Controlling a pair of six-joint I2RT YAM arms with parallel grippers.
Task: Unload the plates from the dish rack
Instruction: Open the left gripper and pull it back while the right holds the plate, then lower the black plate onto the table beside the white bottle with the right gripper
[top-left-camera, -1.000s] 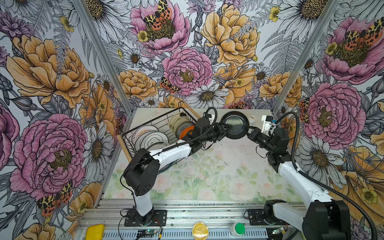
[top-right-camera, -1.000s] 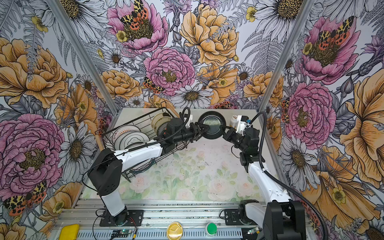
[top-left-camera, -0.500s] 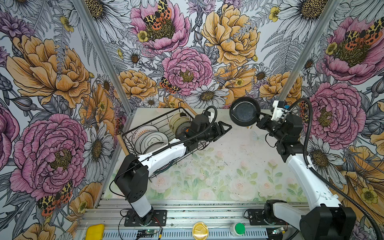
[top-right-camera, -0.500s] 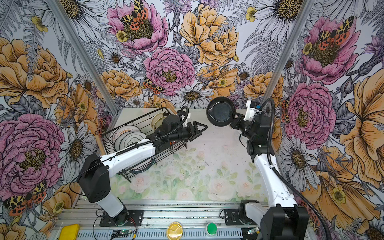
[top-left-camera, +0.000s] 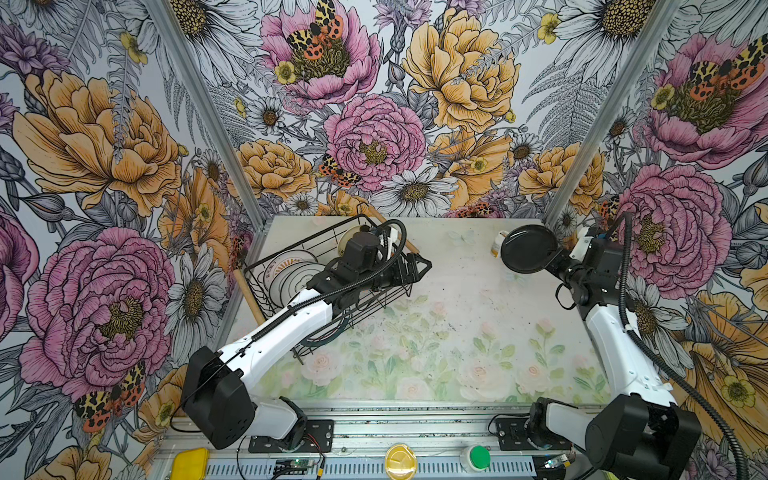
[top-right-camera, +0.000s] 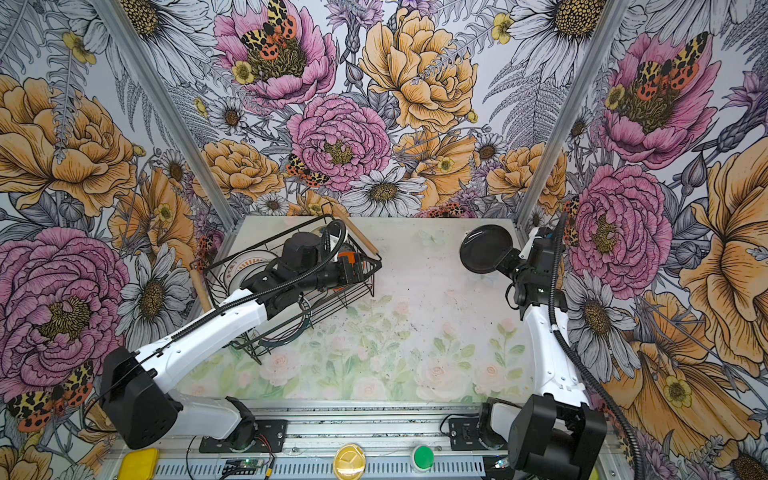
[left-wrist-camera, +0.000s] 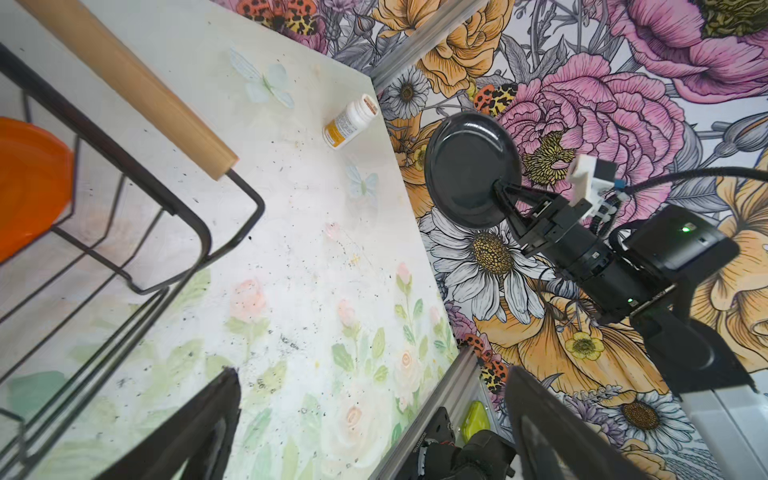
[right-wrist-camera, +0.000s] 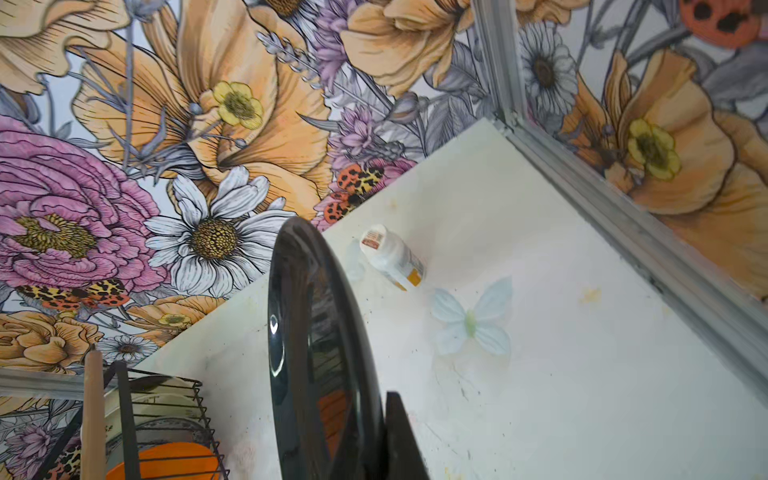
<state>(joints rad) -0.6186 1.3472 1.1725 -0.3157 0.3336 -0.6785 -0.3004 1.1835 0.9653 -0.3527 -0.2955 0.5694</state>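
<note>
At the table's right rear, the right gripper (top-left-camera: 555, 262) is clamped on the rim of a black plate (top-left-camera: 528, 249) and holds it in the air, clear of the surface. The plate is round, plain and glossy, with a shallow raised rim. The left wrist view shows its broad face (left-wrist-camera: 469, 170), while the right wrist view shows it almost edge-on (right-wrist-camera: 316, 353), streaked with bright reflections.

Across the table, the left gripper (top-left-camera: 419, 266) has its jaws spread wide with nothing between them, just past the right end of the dish rack (top-left-camera: 299, 245). Both dark fingers (left-wrist-camera: 216, 415) frame bare tabletop.

The black wire rack, with a light wooden handle (left-wrist-camera: 124, 87) along its end, sits at the left rear of the table (top-left-camera: 457, 332). Plates stand on edge inside it. An orange plate (left-wrist-camera: 29, 183) is nearest the open jaws, and beyond it are a white plate with an orange sunburst (top-left-camera: 286, 261) and a white plate with a dark rim (top-left-camera: 293, 280).

A small white pill bottle (left-wrist-camera: 351, 122) stands upright near the back edge, close to the raised plate.
</note>
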